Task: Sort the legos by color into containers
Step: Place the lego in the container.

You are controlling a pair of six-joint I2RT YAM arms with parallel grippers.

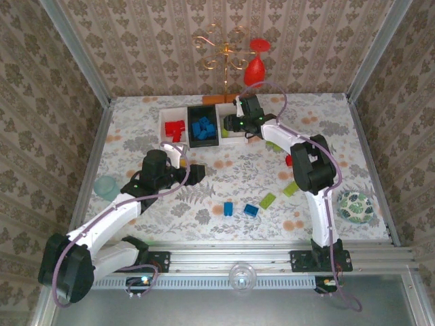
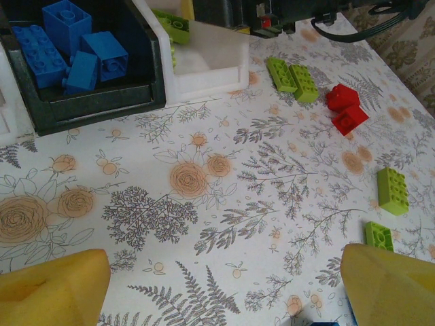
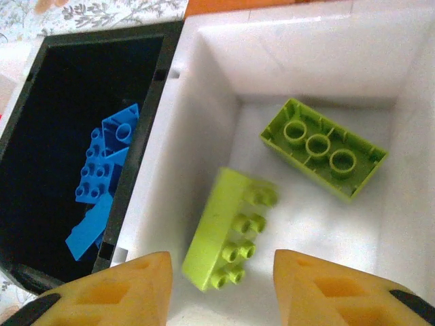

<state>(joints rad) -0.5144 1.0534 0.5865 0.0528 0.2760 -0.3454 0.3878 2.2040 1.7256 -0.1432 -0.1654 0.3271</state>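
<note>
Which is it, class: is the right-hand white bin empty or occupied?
Occupied: two lime green legos are inside the white bin, one underside up.

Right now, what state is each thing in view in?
left white bin, holding red bricks.
black bin, holding blue bricks.
right white bin, holding lime bricks.
loose bricks, unsorted on the table.
left gripper, open, empty.
right gripper, open over the right white bin.

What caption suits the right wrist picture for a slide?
Open right gripper above a blurred green brick over the white bin, a second brick inside; blue bricks in the black bin.
</note>
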